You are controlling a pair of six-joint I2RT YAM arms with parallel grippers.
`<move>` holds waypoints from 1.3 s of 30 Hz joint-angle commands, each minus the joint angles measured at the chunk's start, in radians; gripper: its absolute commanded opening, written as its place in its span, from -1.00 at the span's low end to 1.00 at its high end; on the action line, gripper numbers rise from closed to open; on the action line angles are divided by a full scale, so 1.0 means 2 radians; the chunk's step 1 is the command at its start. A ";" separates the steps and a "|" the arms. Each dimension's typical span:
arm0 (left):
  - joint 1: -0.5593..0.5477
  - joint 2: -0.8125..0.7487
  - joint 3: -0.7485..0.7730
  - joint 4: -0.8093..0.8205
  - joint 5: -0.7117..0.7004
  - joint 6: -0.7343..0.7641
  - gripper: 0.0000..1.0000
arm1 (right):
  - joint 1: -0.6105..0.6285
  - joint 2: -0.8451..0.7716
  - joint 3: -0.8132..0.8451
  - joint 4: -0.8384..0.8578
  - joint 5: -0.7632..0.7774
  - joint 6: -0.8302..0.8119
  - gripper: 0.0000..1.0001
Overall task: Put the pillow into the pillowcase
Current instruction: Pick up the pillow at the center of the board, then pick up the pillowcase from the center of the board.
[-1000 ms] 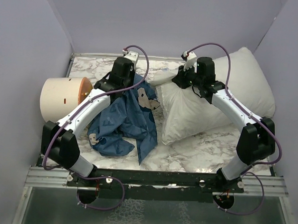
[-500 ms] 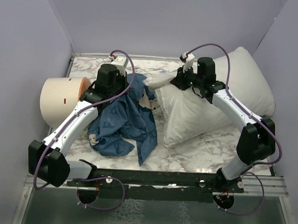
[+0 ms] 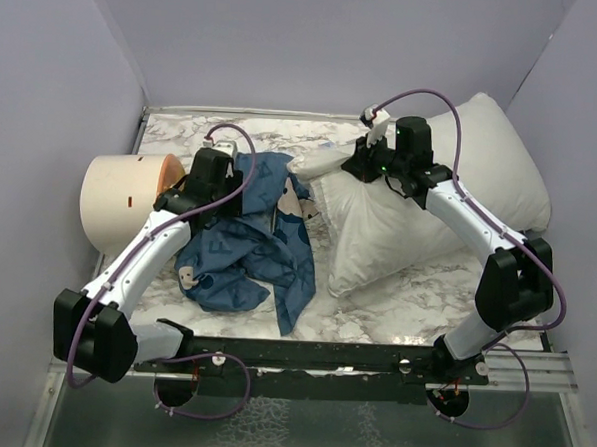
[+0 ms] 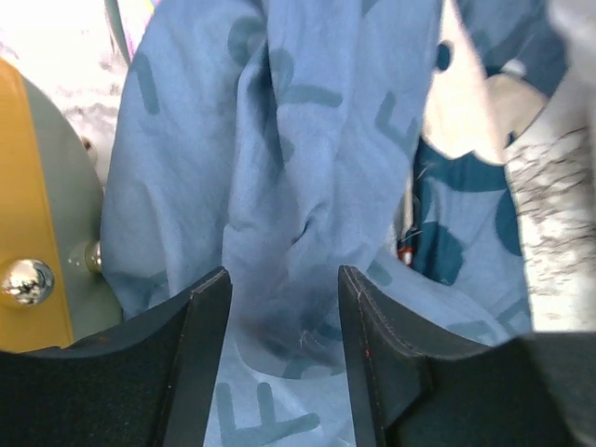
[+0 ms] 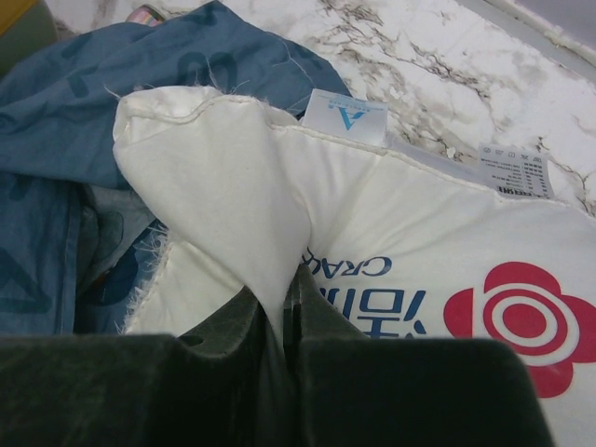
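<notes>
The white pillow (image 3: 450,191) lies at the right rear of the table, and its red logo (image 5: 517,321) and dark print show in the right wrist view. My right gripper (image 3: 354,164) (image 5: 291,298) is shut on a fold of fabric at the pillow's (image 5: 372,214) left corner. The blue pillowcase (image 3: 247,251) lies crumpled left of the pillow, its upper edge touching that corner. My left gripper (image 3: 238,202) (image 4: 284,307) stands open just over the pillowcase (image 4: 307,140); blue cloth shows between the jaws, but they do not pinch it.
A cream cylinder (image 3: 120,199) with an orange face lies at the left, close beside my left arm. Its orange and grey end (image 4: 37,233) fills the left edge of the left wrist view. Purple walls close in three sides. A metal rail (image 3: 311,359) runs along the front edge.
My left gripper has opened and let go of the pillowcase, and it has drawn back toward the near left. The cloth has slumped lower. The right arm has kept still with its hold on the pillow.
</notes>
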 commanded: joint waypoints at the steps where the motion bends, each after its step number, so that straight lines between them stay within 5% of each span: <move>1: 0.001 -0.040 0.048 0.031 0.049 0.019 0.11 | 0.001 -0.019 -0.013 -0.015 -0.020 0.001 -0.99; 8: -0.012 -0.001 0.100 0.068 0.169 0.015 0.24 | 0.001 -0.019 -0.019 -0.003 -0.010 0.015 -0.99; 32: -0.044 0.293 0.128 0.104 -0.018 0.121 0.47 | -0.001 -0.014 -0.033 0.015 -0.001 0.038 -0.99; 35: -0.044 0.308 0.134 0.106 -0.040 0.123 0.37 | -0.001 -0.012 -0.033 0.016 -0.004 0.038 -0.99; 39: -0.044 0.308 0.148 0.104 -0.058 0.126 -0.46 | -0.001 -0.011 -0.036 0.016 -0.006 0.037 -0.99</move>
